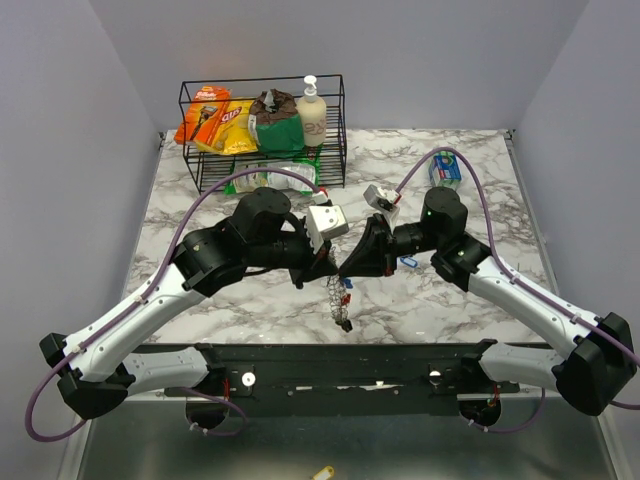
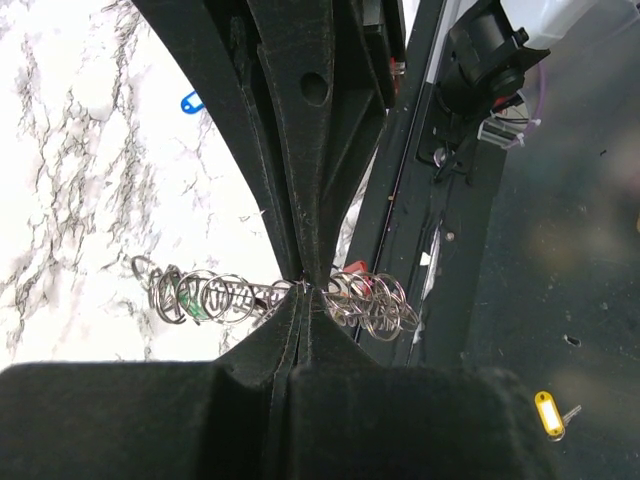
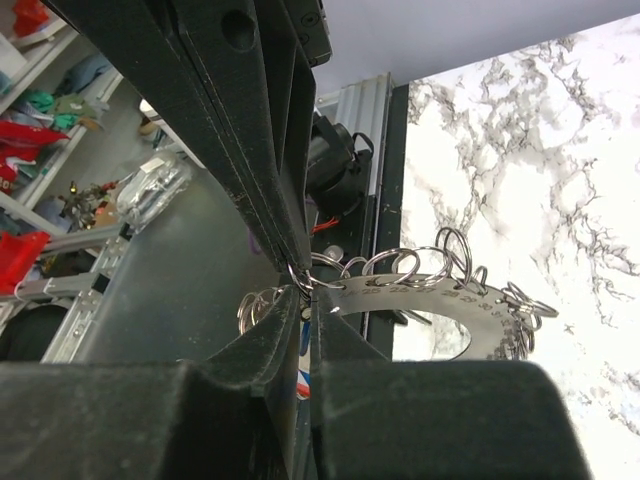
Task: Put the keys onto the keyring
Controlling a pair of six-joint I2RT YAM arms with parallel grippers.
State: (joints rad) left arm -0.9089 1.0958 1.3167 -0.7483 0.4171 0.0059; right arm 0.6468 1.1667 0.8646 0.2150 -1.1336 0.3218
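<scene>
Left claw (image 2: 303,298), right claw (image 3: 305,298) found clenched on keyring (image 3: 430,292), hung between them. Threading judged in hand; blue key (image 1: 406,262) beside right claw to be fetched next.

White marble-patterned tabletop (image 1: 212,306) with grey veining: three items rest directly on it.
A black wire rack (image 1: 212,168) stands at 11 o'clock against the far edge. A small blue-green box (image 1: 446,169) lies at 1 o'clock, well apart from the rack. A small key with a blue plastic tag (image 1: 407,262) lies near the centre, slightly toward 3 o'clock.
</scene>
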